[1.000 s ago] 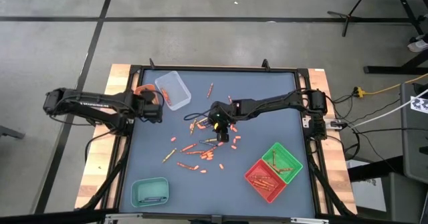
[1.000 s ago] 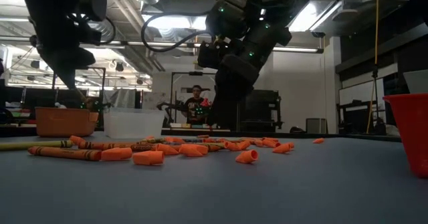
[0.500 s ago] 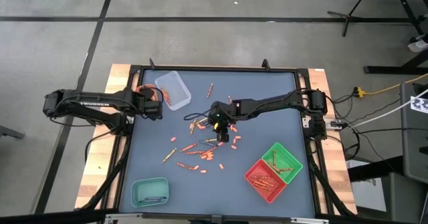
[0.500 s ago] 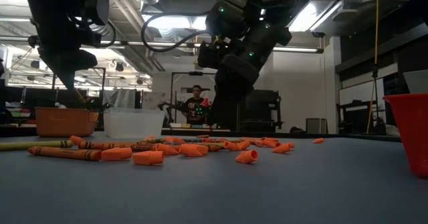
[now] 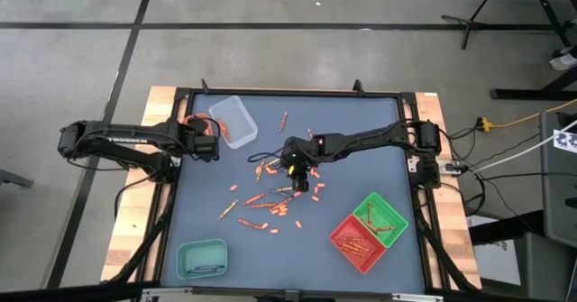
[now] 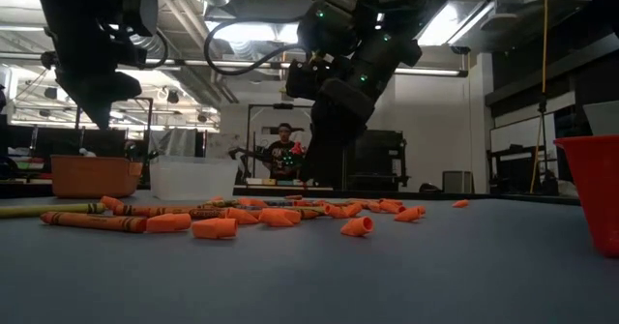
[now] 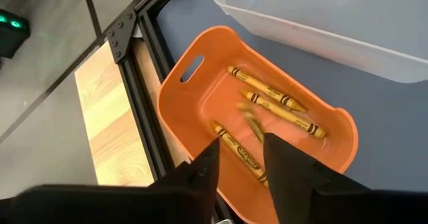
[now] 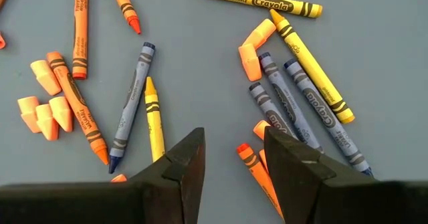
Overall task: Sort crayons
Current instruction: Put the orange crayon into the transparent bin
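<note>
Loose crayons (image 5: 267, 203) lie scattered on the dark mat at the table's middle, orange, yellow and blue ones (image 8: 134, 103) among them. My right gripper (image 8: 234, 154) hangs open just above them, a blue and a yellow crayon ahead of its fingers. At the far left, my left gripper (image 7: 241, 158) is open over the orange tray (image 7: 194, 107). Several yellow-orange crayons (image 7: 267, 97) lie on the tray's floor, and one crayon (image 7: 253, 125) shows blurred under the fingers.
A clear tray (image 5: 233, 120) stands beside the orange one. A teal tray (image 5: 202, 258) is at the near left, and a green tray (image 5: 380, 217) and a red tray (image 5: 358, 242), both with crayons in them, are at the near right. A person (image 6: 282, 150) stands beyond the table.
</note>
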### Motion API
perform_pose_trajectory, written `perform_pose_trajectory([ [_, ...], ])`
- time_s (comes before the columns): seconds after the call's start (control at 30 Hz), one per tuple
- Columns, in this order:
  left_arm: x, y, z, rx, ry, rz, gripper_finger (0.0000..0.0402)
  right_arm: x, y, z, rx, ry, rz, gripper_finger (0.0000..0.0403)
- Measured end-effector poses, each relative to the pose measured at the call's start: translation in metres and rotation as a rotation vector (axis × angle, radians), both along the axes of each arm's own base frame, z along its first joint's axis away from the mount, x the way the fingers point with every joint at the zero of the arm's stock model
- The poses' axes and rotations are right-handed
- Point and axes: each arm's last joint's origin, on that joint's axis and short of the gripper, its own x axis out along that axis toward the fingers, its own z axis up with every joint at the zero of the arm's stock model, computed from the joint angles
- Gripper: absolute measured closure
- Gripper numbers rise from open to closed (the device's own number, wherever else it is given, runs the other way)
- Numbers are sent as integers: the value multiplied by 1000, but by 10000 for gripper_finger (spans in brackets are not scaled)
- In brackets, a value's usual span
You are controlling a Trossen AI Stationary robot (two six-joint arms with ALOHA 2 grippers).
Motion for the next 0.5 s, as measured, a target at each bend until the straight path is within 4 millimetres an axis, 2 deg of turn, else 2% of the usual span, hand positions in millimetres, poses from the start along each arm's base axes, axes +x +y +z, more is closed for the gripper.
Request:
perform_pose_trajectory([
  [0.27,1,0,0,2,-11,1,273,0,0,0,1,1,-3,251],
  [0.5,3,0,0,5,-35,1,272,-2,-10,-2,-75,33,-256,251],
])
